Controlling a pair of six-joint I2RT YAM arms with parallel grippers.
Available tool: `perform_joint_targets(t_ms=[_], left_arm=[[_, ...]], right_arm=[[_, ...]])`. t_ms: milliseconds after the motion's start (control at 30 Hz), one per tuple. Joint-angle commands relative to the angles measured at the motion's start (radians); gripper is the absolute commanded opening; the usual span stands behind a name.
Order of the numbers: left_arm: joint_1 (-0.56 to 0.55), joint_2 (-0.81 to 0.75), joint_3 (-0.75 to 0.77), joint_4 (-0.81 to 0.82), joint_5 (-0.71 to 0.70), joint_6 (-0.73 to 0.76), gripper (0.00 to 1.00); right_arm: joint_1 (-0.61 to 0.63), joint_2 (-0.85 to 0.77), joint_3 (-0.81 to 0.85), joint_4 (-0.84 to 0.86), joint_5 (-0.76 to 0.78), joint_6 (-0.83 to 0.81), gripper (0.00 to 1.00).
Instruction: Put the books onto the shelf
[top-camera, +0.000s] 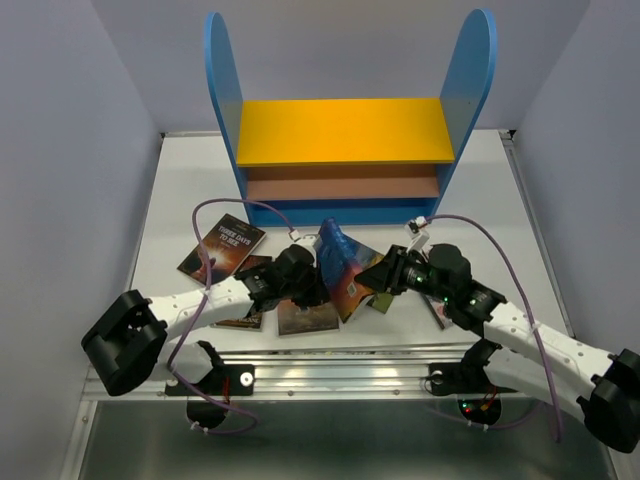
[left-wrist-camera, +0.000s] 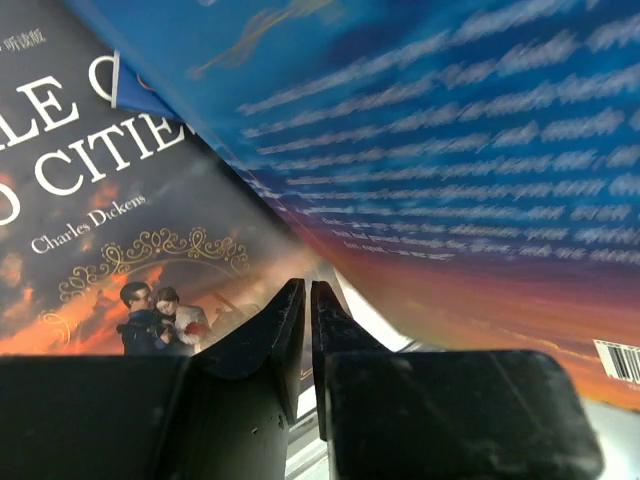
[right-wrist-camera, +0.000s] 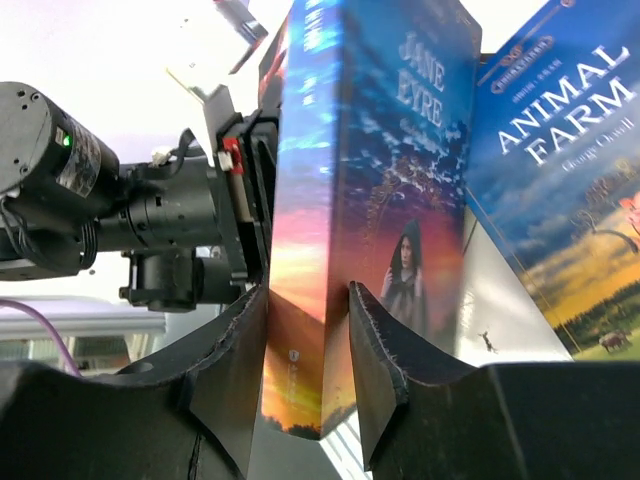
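A blue-and-sunset "Jane Eyre" book (top-camera: 340, 262) stands tilted on edge in front of the shelf (top-camera: 340, 130), which has blue side panels and a yellow upper board. My right gripper (right-wrist-camera: 308, 295) straddles its spine (right-wrist-camera: 300, 200), one finger pressed on each cover, and reaches in from the right (top-camera: 385, 272). My left gripper (left-wrist-camera: 305, 290) is shut with nothing between its fingers. It sits low on the book's left side (top-camera: 310, 278), under the leaning back cover (left-wrist-camera: 450, 130). "A Tale of Two Cities" (left-wrist-camera: 90, 200) lies flat beneath it. The shelf boards show no books.
A dark book, "Three Days to See" (top-camera: 222, 246), lies flat at the left. Other flat books lie under both arms (top-camera: 305, 318). "Animal Farm" (right-wrist-camera: 560, 180) lies right of the held book. The left wrist (right-wrist-camera: 150, 220) is close behind the held book. Grey walls flank the table.
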Motion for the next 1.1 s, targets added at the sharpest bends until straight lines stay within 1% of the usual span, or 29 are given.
perform_joint_targets(t_ms=[0, 33, 100, 133, 233, 267, 300, 333, 367, 400, 467, 533, 600, 667, 733, 767, 833, 867, 1000, 1067], left_arm=[[-0.008, -0.034, 0.041, -0.037, -0.002, -0.011, 0.2], [-0.008, -0.05, 0.047, -0.05, -0.016, -0.011, 0.22], [-0.006, -0.068, 0.053, -0.063, -0.027, -0.011, 0.25], [-0.005, -0.086, 0.062, -0.082, -0.037, -0.013, 0.29], [0.0, -0.12, 0.074, -0.116, -0.053, -0.019, 0.32], [0.006, -0.131, 0.083, -0.138, -0.057, -0.021, 0.4], [0.01, -0.142, 0.091, -0.153, -0.06, -0.024, 0.44], [0.014, -0.153, 0.099, -0.167, -0.06, -0.028, 0.51], [0.018, -0.178, 0.116, -0.191, -0.06, -0.028, 0.67], [0.027, -0.192, 0.125, -0.204, -0.063, -0.03, 0.73], [0.04, -0.232, 0.16, -0.24, -0.068, -0.038, 0.96], [0.066, -0.261, 0.212, -0.271, -0.073, -0.041, 0.99], [0.081, -0.265, 0.26, -0.303, -0.083, -0.039, 0.99], [0.09, -0.236, 0.35, -0.361, -0.147, -0.036, 0.99], [0.093, -0.202, 0.413, -0.403, -0.175, -0.045, 0.99], [0.095, -0.159, 0.477, -0.45, -0.191, -0.053, 0.99], [0.096, -0.096, 0.539, -0.495, -0.189, -0.064, 0.99], [0.096, -0.076, 0.597, -0.545, -0.201, -0.073, 0.99], [0.098, -0.005, 0.666, -0.647, -0.212, -0.11, 0.99], [0.096, 0.016, 0.662, -0.687, -0.205, -0.143, 0.99]], right_arm=[[0.012, 0.054, 0.107, 0.038, -0.04, -0.051, 0.01], [0.012, 0.069, 0.143, -0.026, -0.031, -0.074, 0.01], [0.012, 0.115, 0.178, -0.096, -0.009, -0.111, 0.01], [0.012, 0.126, 0.19, -0.139, -0.007, -0.125, 0.01], [0.021, 0.146, 0.223, -0.204, 0.005, -0.154, 0.01], [0.021, 0.149, 0.232, -0.219, 0.011, -0.16, 0.01], [0.021, 0.156, 0.246, -0.232, 0.012, -0.162, 0.01], [0.021, 0.16, 0.249, -0.239, 0.009, -0.168, 0.01], [0.021, 0.16, 0.249, -0.243, 0.002, -0.167, 0.01], [0.021, 0.163, 0.244, -0.24, -0.012, -0.167, 0.01], [0.021, 0.164, 0.241, -0.233, -0.023, -0.17, 0.01], [0.03, 0.172, 0.252, -0.244, -0.029, -0.193, 0.01], [0.03, 0.176, 0.258, -0.246, -0.032, -0.208, 0.0], [0.044, 0.183, 0.263, -0.241, -0.038, -0.217, 0.01], [0.058, 0.186, 0.266, -0.233, -0.035, -0.225, 0.01], [0.071, 0.189, 0.267, -0.226, -0.038, -0.232, 0.01], [0.097, 0.201, 0.281, -0.224, -0.032, -0.251, 0.01], [0.107, 0.209, 0.287, -0.221, -0.032, -0.257, 0.01], [0.118, 0.235, 0.304, -0.22, -0.021, -0.271, 0.01], [0.127, 0.233, 0.301, -0.215, -0.014, -0.269, 0.01]])
